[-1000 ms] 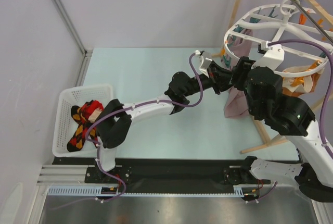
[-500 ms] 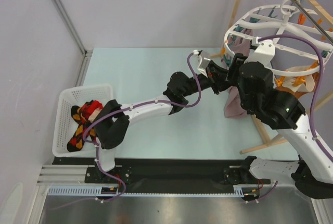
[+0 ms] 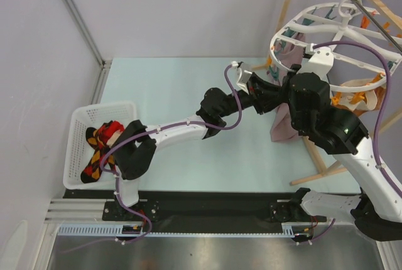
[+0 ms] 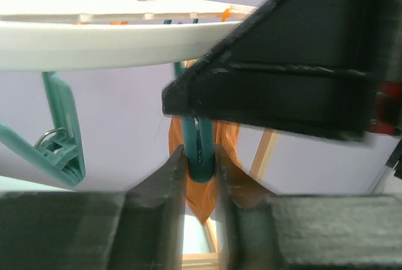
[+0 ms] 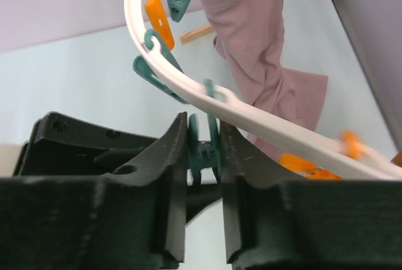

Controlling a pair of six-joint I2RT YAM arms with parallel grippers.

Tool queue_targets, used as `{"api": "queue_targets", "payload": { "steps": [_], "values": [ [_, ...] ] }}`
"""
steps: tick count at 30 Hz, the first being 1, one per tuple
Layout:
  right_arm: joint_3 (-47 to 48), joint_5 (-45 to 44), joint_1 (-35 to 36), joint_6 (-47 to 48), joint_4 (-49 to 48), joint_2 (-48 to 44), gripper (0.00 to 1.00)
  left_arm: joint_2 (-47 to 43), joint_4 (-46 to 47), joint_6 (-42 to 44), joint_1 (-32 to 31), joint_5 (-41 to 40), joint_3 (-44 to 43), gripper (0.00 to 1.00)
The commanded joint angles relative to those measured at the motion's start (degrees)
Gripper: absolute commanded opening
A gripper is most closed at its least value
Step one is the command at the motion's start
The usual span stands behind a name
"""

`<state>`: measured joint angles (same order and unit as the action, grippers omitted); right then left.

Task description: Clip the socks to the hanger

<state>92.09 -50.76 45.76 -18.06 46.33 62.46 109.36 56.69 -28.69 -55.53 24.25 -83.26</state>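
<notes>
**A:** How do the arms stand?

**B:** The left arm (image 3: 182, 130) stretches from its base across the table (image 3: 163, 88) to the near rim of the hanger (image 4: 94, 45). The right arm (image 3: 326, 125) bends in from the right and meets it there.

**A:** And the claws?

**B:** The left gripper (image 4: 200, 152) is nearly closed, pinching the lower end of a teal clip (image 4: 201, 172) that hangs under the white ring. The right gripper (image 5: 202, 151) squeezes what looks like the same clip higher up.

**A:** Where are the socks (image 3: 100, 151)?

**B:** They are black with red and orange diamonds. They lie bunched in a white basket (image 3: 75, 157) at the table's left, well apart from the hanger.
</notes>
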Motion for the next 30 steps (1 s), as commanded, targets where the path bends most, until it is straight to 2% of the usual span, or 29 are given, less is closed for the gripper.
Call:
{"api": "queue_targets", "payload": {
  "steps": [1,2,3,4,5,10,14,17,23,25,26,27,30],
  "values": [
    [0.1,-0.4,-1.5,0.5,-2.3,-0.4,0.2,-3.8,6.8,-2.2,0.3,2.2,2.7,0.41],
    [-0.2,0.0,-1.7,0.5,-2.5,-0.5,0.14,-3.9,8.4,-3.3,0.8,2.2,3.5,0.49],
    [-0.2,0.7,-2.5,0.5,-2.4,-0.3,0.01,-4.1,9.6,-3.9,1.0,2.2,5.0,0.55],
    [-0.4,1.1,-2.8,0.5,-2.5,-0.6,0.0,-4.2,11.3,-4.4,1.3,2.3,5.6,0.64],
    [-0.4,1.5,-3.0,0.6,-2.4,-0.6,0.0,-4.9,12.0,-5.1,1.9,2.5,6.2,0.66],
    [-0.9,3.0,-4.6,0.3,-2.5,-0.8,0.0,-8.6,14.4,-5.3,3.8,1.3,11.3,0.66],
    [-1.6,4.0,-5.6,0.6,-2.8,-1.1,0.0,-13.3,10.6,-3.9,6.4,-1.0,15.1,0.64],
    [-1.8,4.8,-6.5,0.6,-2.8,-1.5,0.0,-17.9,3.3,-3.1,9.0,-4.8,18.1,0.64],
    [-2.4,6.6,-7.7,0.5,-2.1,-1.8,0.0,-29.4,-23.9,-1.1,15.9,-19.7,22.4,0.66],
    [-3.1,7.1,-8.0,0.5,-2.4,-1.9,0.0,-36.2,-34.4,0.8,16.7,-25.9,25.4,0.75],
    [-3.3,7.5,-8.1,0.6,-2.5,-1.9,0.0,-38.5,-37.8,1.2,16.8,-33.6,26.3,0.78],
    [-3.7,7.9,-8.2,0.6,-2.6,-2.1,0.0,-40.9,-41.5,1.3,16.7,-37.2,27.3,0.86],
    [-5.5,9.7,-9.0,1.3,-4.3,-2.2,0.0,-50.1,-59.5,0.1,17.2,-50.5,27.4,0.94]
  ]
}}
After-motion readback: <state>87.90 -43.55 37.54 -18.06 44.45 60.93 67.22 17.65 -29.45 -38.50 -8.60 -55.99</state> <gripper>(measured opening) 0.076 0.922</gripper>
